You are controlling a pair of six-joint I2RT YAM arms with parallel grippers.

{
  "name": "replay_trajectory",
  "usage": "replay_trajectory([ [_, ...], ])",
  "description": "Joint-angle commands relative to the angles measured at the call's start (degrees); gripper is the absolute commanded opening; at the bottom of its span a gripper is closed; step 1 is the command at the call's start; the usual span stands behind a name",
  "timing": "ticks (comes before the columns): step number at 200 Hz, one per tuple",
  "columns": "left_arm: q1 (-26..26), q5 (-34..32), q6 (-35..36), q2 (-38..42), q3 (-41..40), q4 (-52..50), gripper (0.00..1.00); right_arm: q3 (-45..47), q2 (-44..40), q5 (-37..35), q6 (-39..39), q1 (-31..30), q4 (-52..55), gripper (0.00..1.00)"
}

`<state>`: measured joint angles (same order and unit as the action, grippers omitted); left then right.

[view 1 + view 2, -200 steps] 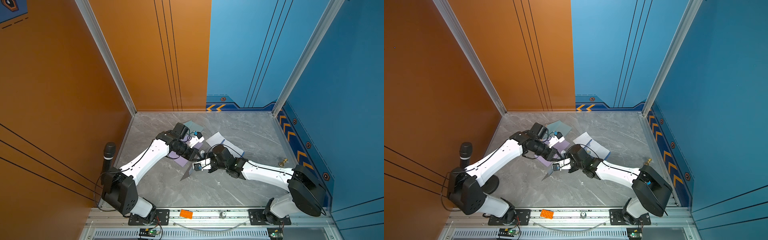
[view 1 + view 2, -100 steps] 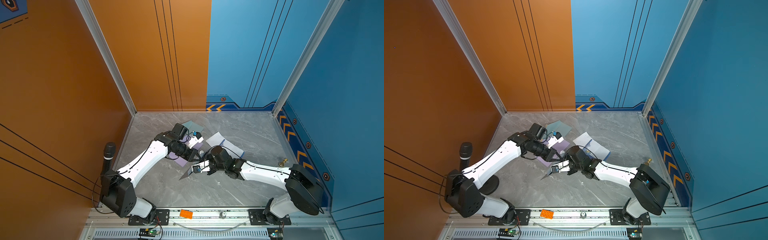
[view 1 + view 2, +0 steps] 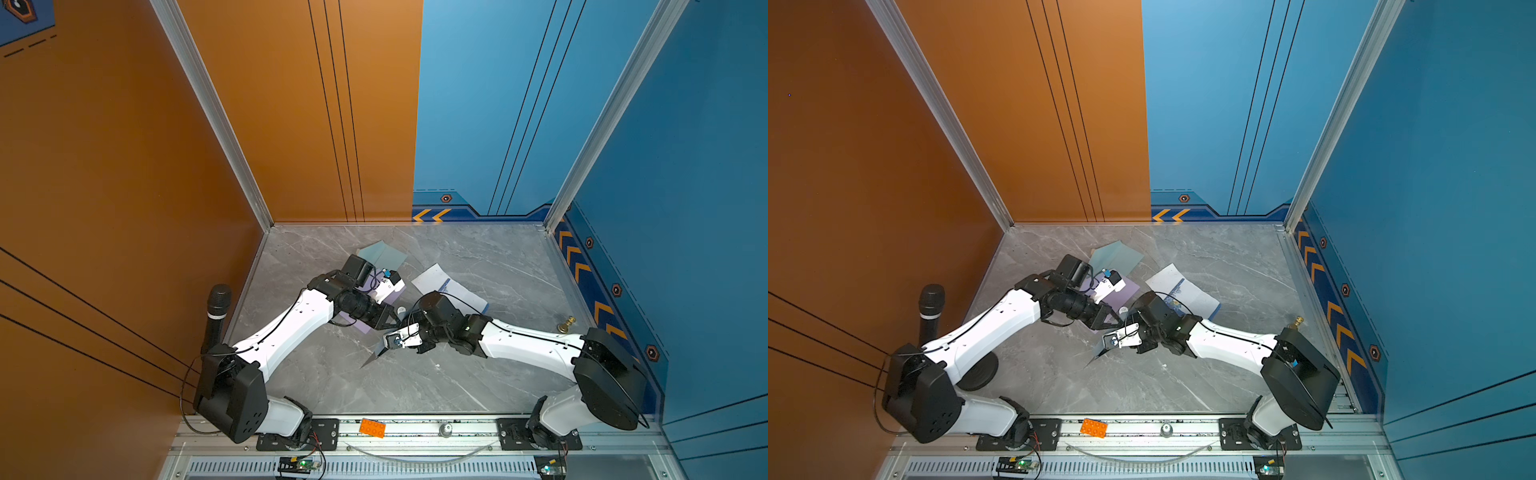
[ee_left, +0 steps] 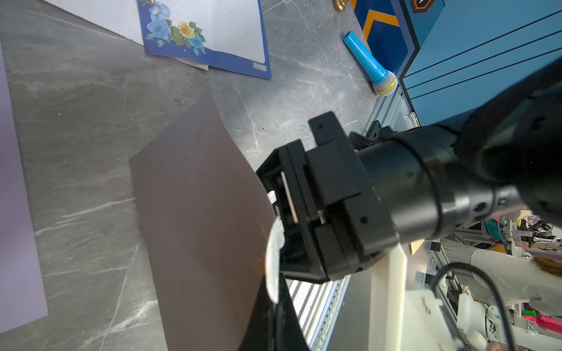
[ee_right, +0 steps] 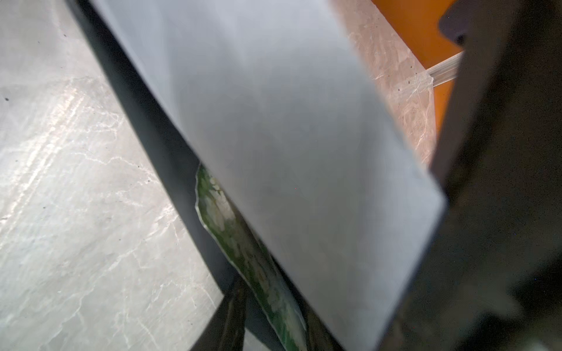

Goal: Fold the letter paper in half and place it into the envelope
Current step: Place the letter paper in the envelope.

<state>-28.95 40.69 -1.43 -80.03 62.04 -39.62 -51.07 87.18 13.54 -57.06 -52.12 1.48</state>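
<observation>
A dark grey envelope [image 3: 374, 353] [image 3: 1098, 353] hangs tilted just above the table's middle. In the left wrist view it is a brown-grey sheet [image 4: 197, 212] with a round seal [image 4: 272, 261] at its edge. My left gripper [image 3: 390, 322] [image 4: 275, 328] is shut on that edge. My right gripper [image 3: 388, 341] [image 5: 267, 304] meets it from the other side. Its jaws stand apart around the envelope [image 5: 273, 121] and the green seal [image 5: 219, 212]. The letter paper [image 3: 449, 286] [image 4: 206, 33], white with a blue flowered border, lies on the table behind the right arm.
A lavender sheet [image 3: 392, 297] and a teal sheet [image 3: 382, 254] lie under and behind my left wrist. A black microphone [image 3: 216, 316] stands at the left wall. A blue toy microphone [image 4: 369, 65] and a brass piece [image 3: 566, 324] lie by the right wall.
My right gripper's jaws have parted around the envelope's edge. The left gripper stays shut on the envelope, and both arms have barely moved.
</observation>
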Motion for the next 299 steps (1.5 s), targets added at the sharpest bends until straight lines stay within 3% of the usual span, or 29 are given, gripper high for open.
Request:
replay_trajectory([
  [1, -0.5, 1.1, -2.2, 2.9, -3.5, 4.8, 0.00, -2.2, 0.4, 2.0, 1.6, 0.7, 2.2, 0.37],
  [44, -0.1, 0.9, -4.1, 4.1, -8.8, 9.6, 0.00, -3.5, 0.9, 2.8, 1.8, 1.4, 6.6, 0.38],
  [103, -0.5, 3.3, -5.2, 3.6, -9.7, 14.1, 0.00, -3.2, -1.7, 2.7, 2.6, 1.5, 9.6, 0.38],
  [174, -0.6, 5.8, -6.0, 2.1, -11.1, 20.8, 0.00, 4.6, -16.2, 4.9, 9.9, 4.9, 13.0, 0.39],
  [212, -0.4, 5.5, -6.2, -0.8, -11.8, 23.8, 0.00, 7.4, -24.8, 11.0, 23.5, 10.1, 14.7, 0.39],
  [231, -0.2, 4.5, -6.0, -2.2, -12.1, 24.6, 0.00, 7.1, -26.1, 10.3, 32.5, 11.6, 15.0, 0.37],
  [250, 0.2, 2.7, -6.1, -3.6, -12.2, 24.8, 0.00, 4.7, -23.7, 9.7, 39.4, 11.5, 15.9, 0.31],
  [267, 0.6, 2.0, -6.6, -4.5, -12.3, 24.8, 0.00, 2.6, -19.5, 12.5, 44.8, 15.1, 18.3, 0.24],
  [299, 1.1, -1.0, -6.3, -4.6, -13.0, 23.9, 0.00, 2.9, -11.9, 13.7, 49.8, 15.6, 16.8, 0.11],
])
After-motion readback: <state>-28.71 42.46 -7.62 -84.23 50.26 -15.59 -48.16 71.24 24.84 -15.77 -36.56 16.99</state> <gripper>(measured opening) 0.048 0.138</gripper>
